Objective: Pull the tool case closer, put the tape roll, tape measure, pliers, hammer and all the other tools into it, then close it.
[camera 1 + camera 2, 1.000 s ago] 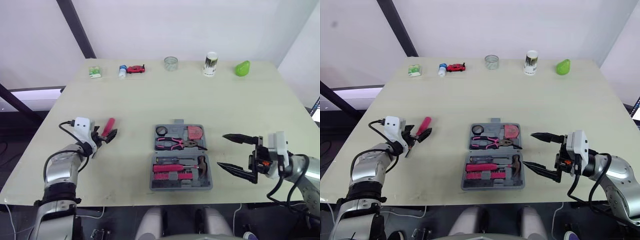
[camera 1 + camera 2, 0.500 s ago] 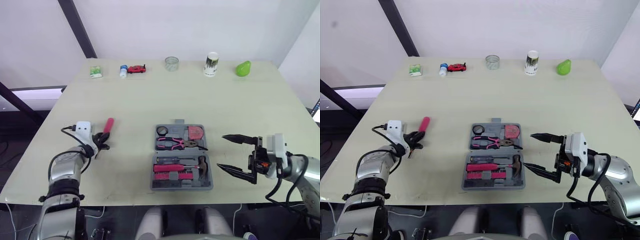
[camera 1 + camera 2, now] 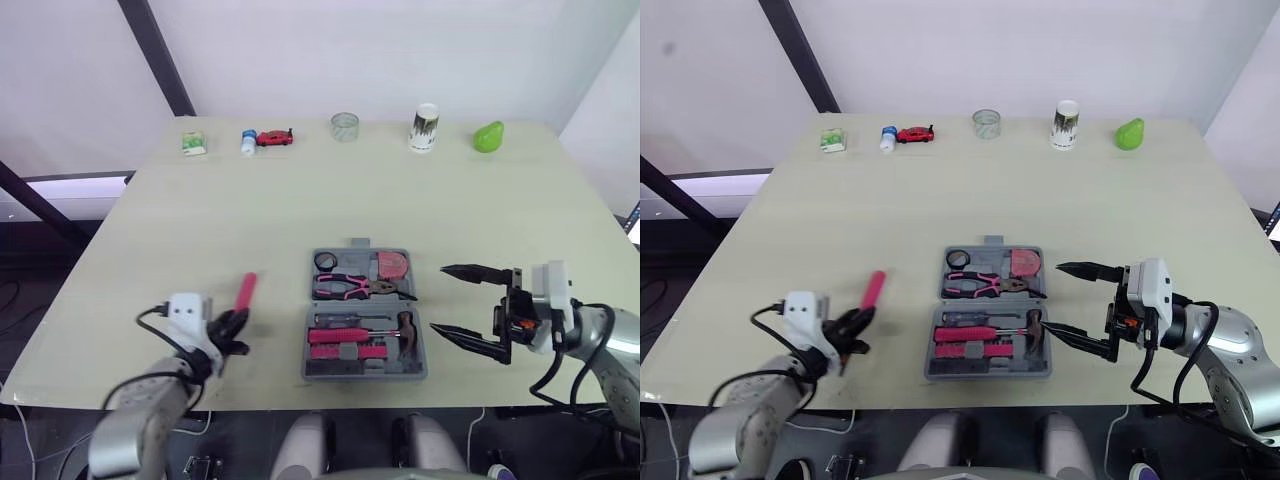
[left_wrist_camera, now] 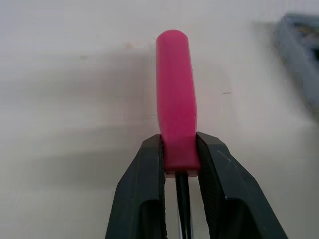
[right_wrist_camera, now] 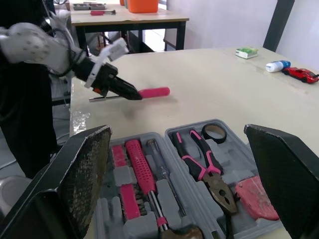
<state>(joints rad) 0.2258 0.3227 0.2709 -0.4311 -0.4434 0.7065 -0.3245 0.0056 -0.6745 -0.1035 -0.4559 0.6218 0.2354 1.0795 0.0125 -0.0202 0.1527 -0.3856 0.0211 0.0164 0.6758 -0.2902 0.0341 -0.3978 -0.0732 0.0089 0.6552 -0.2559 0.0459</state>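
Left of the tool case, clamping the screwdriver by its pink handle in the left gripper, long axis roughly along the case's side; right of it, right gripper splayed wide.

Table: smooth, matt pale top
Case: dull grey moulded plastic
Screwdriver: smooth pink plastic handle with a faint sheen, thin dark metal shaft
Pliers: pink-and-black grips, dull metal nose
Left fingers: black matt plastic
Right pads: dark, coarse-grained
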